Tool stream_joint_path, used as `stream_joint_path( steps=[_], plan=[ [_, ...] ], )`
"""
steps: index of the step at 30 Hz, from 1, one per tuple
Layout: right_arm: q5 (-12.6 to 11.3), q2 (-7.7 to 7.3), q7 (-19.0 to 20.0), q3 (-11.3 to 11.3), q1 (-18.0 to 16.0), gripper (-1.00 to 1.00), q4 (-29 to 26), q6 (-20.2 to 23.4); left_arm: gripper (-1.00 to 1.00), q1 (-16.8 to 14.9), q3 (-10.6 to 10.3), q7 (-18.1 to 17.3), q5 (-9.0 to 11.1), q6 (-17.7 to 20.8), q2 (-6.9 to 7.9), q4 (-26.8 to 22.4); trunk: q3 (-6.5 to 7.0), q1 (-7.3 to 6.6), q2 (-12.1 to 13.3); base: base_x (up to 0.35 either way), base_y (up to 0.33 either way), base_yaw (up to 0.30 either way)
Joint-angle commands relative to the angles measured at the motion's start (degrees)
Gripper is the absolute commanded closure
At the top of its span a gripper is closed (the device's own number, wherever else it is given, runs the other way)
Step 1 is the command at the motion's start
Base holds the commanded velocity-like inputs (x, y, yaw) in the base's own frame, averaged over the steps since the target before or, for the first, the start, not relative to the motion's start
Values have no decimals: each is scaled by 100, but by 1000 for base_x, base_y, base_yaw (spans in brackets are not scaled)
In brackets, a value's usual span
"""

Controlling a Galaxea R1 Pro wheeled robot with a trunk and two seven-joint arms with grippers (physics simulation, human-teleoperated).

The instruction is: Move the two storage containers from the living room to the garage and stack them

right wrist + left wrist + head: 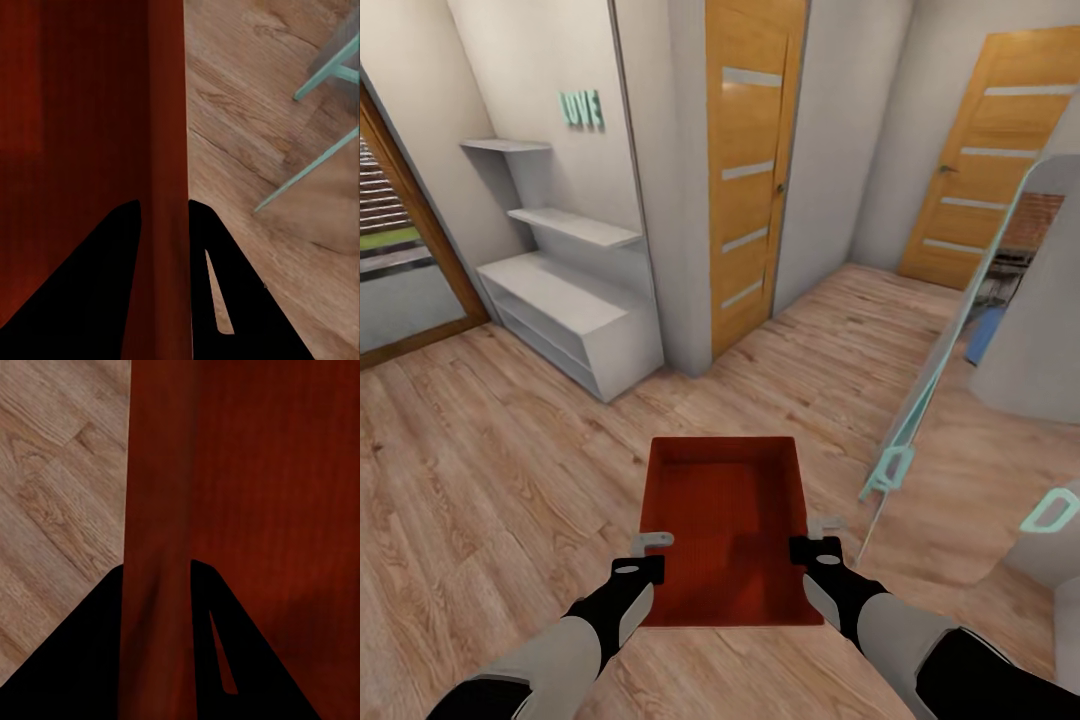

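An orange-red storage container (725, 525), open-topped and empty, hangs in front of me above the light wood-plank floor (490, 470). My left gripper (648, 556) is shut on its left wall (157, 510), one dark finger on each side of the thin wall. Over on the other side, my right gripper (812, 540) is shut on the container's right wall (166, 135) in the same way. Both arms reach forward from the bottom of the head view.
A white low shelf unit (565, 310) stands at the left wall. An oak door (750, 170) with frosted strips is straight ahead, a second oak door (990, 160) at the far right. A glass panel with teal trim (920, 400) and a pale rounded body (1030, 350) stand close on the right.
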Motion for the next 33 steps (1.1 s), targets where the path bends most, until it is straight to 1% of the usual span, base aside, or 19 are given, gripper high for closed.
stream_joint_path(
  steps=[1, 33],
  plan=[
    [-129, -2, -30, -67, -7, 100, 151, -40, 100, -1, -41, 93, -122, 39, 39, -33, -8, 6, -8, 325, 0, 0],
    [-127, -2, -30, -67, -6, 100, 151, -39, 100, -1, -42, 91, -122, 40, 39, -33, -8, 6, -8, 325, 0, 0]
  ],
)
